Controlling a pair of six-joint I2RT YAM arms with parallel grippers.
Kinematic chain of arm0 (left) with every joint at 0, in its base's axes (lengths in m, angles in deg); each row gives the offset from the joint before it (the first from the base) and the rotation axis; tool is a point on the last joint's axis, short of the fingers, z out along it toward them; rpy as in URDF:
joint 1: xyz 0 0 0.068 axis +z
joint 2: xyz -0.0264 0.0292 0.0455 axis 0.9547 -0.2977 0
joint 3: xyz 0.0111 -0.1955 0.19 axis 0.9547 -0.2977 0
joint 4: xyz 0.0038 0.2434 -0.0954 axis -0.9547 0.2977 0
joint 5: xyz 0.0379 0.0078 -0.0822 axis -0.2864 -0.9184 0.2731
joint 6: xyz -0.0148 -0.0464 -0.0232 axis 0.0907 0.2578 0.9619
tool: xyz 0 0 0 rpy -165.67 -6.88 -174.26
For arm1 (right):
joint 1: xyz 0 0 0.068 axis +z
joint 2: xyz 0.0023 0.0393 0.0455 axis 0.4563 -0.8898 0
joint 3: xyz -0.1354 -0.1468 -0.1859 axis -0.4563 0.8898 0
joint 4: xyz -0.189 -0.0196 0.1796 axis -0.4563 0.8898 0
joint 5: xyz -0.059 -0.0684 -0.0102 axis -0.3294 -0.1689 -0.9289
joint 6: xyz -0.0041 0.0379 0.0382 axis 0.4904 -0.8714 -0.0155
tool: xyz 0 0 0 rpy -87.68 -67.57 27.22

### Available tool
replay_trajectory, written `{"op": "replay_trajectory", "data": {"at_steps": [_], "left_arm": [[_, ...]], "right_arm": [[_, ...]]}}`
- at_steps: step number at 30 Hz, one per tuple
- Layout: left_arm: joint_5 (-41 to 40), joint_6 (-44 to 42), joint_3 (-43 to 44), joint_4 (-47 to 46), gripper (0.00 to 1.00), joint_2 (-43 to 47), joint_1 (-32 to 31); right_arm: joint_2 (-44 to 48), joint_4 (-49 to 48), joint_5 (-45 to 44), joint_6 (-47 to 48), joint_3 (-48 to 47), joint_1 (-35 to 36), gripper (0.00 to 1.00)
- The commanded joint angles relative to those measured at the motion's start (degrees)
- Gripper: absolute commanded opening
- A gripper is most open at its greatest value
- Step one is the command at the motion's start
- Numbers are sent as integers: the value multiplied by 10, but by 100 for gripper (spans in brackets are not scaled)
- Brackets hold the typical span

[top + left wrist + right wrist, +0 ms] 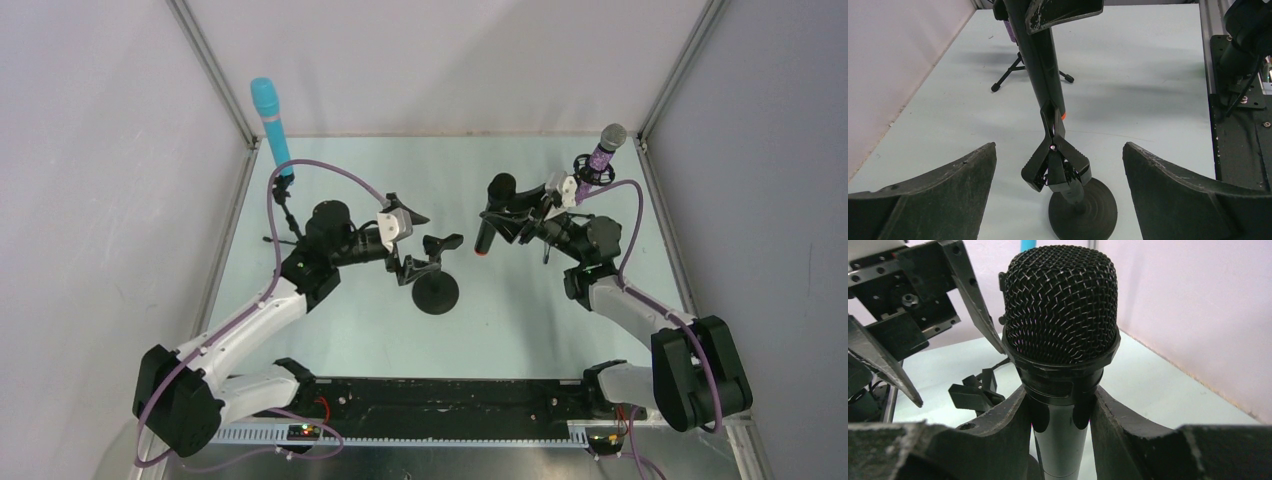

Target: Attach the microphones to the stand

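Fingers (998,435) of the right gripper (1060,412) are clamping the black mic (1060,305) just below its grille. Left gripper (1059,150) is standing spread wide, facing the stand clip (1055,167) and round base (1083,210). Only the left wrist and top views are showing the mic's orange ring (1063,115). The top view is showing the blue mic (268,112) on a tripod (287,215) far left and the purple mic (606,148) far right.

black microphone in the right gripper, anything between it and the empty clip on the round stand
Nothing visible: only bare table lies between the black mesh-headed microphone, held in the right gripper, and the empty black spring clip on its round-base stand.
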Motion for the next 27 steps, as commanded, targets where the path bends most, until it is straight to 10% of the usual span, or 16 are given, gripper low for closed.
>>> {"op": "replay_trajectory", "data": {"at_steps": [1,27], "left_arm": [[-15,16,-13,-65,100,-6,-6],[-23,9,-45,-108,100,-51,-6]], "right_arm": [[3,-48,32,16,-38,10,0],[18,12,25,58,-56,41,0]]}}
